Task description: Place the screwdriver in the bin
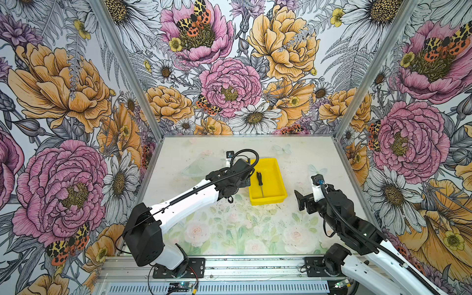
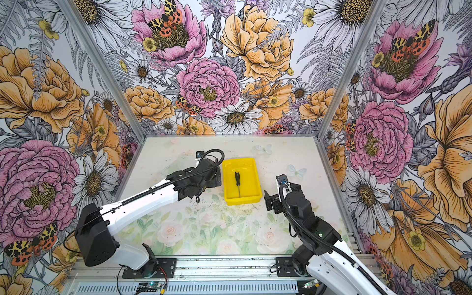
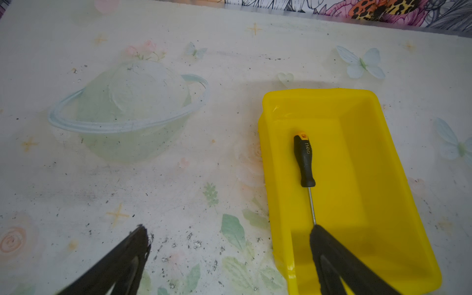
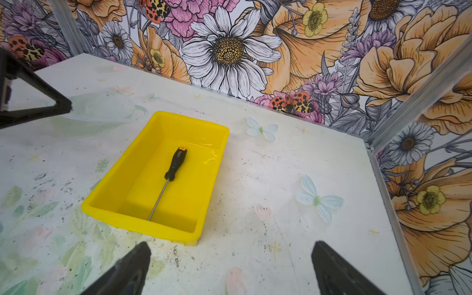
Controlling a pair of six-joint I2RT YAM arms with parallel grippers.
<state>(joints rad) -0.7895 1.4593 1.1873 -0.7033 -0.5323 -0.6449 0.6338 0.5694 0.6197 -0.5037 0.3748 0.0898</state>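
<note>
The screwdriver [image 1: 260, 180] [image 2: 238, 180], black handle with an orange cap and a thin metal shaft, lies flat inside the yellow bin [image 1: 267, 201] [image 2: 242, 200], its handle toward the back wall. In the left wrist view my left gripper [image 3: 228, 229] is open and empty. One finger hangs over the table, the other over the bin [image 3: 273, 178], hiding the shaft tip of the screwdriver [image 3: 304, 161]. My right gripper [image 4: 231, 247] [image 1: 302, 203] is open and empty over bare table, to the right of the bin [image 4: 138, 222] and apart from the screwdriver [image 4: 175, 163].
The table [image 1: 229, 229] carries a pale printed mat with scattered dark specks. Flowered walls with aluminium posts [image 1: 357, 102] close in the back and both sides. A metal rail [image 1: 255, 265] with both arm bases runs along the front edge.
</note>
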